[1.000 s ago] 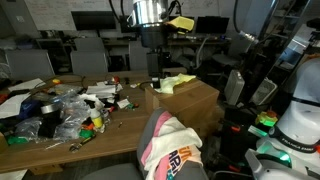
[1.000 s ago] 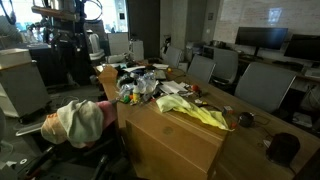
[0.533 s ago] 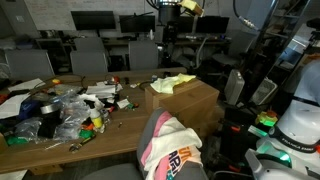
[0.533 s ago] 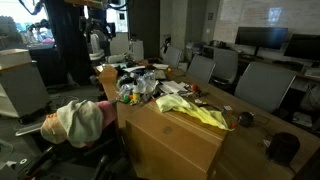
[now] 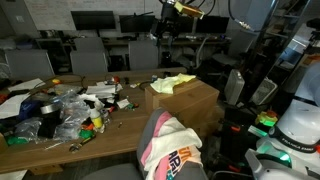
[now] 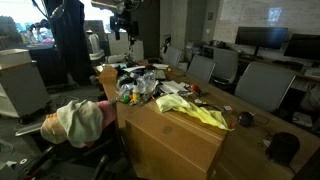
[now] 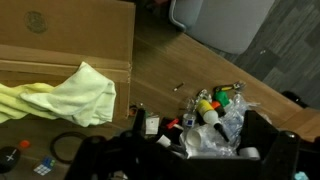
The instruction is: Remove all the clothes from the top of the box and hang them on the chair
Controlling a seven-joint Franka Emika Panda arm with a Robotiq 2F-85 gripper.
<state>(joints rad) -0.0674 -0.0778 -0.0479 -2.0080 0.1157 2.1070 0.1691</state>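
One pale yellow garment (image 7: 75, 95) lies crumpled on top of the brown cardboard box (image 7: 60, 40), also seen in both exterior views as yellow cloth (image 5: 176, 82) (image 6: 197, 111) on the box (image 5: 195, 102) (image 6: 170, 140). The grey chair (image 5: 150, 130) carries a pink garment, a white garment (image 5: 180, 131) and a printed one (image 5: 178, 160) over its backrest; the same pile of clothes (image 6: 80, 120) shows in an exterior view. My gripper (image 7: 190, 150) hangs high above the table, open and empty, its dark fingers (image 7: 270, 140) framing the clutter below.
The wooden table (image 7: 190, 60) holds a heap of clear plastic bags, bottles and small items (image 5: 70, 105) (image 6: 145, 85) beside the box. Several grey office chairs (image 5: 95, 50) (image 6: 260, 85) ring the table. Monitors and desks stand behind.
The arm has lifted up and away from the box toward the top of both exterior views. The jaws stayed open. The yellow garment has not moved.
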